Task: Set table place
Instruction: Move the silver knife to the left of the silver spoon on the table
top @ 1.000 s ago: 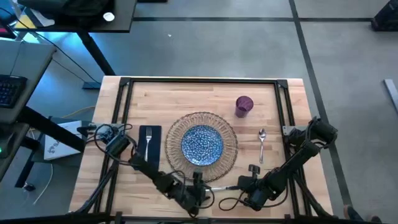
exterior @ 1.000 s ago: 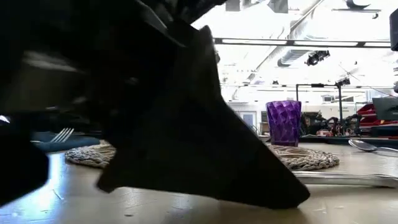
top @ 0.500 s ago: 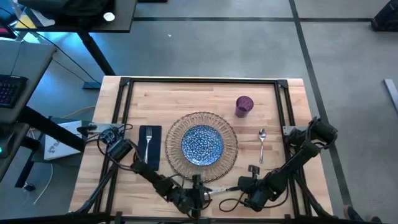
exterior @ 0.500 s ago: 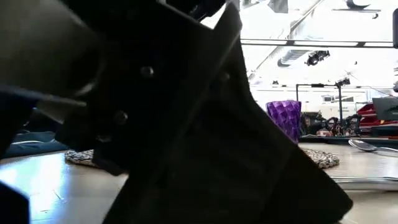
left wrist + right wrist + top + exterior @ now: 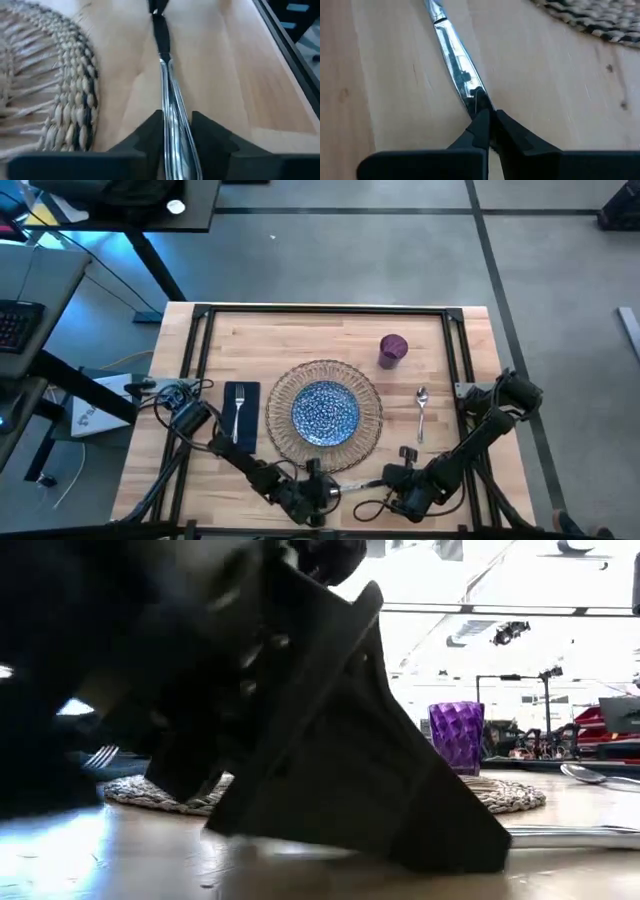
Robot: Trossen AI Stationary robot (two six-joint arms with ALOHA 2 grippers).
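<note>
Smooth silver knife (image 5: 170,100) between both claws, beside coarse woven mat (image 5: 45,90)

Table (image 5: 330,335): light wood strips, black rail frame. Directly on it: round wicker mat (image 5: 283,390) at centre; navy napkin (image 5: 247,412) just left of mat; spoon (image 5: 421,412) right of mat; purple cup (image 5: 392,349) beyond spoon; knife (image 5: 170,100) along near edge.

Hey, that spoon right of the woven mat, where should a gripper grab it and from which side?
Take the spoon by its slim handle, coming straight down from above, fingers closing across its width. It lies flat on the table, bowl at the far end, so a sideways approach would likely slip.
</note>
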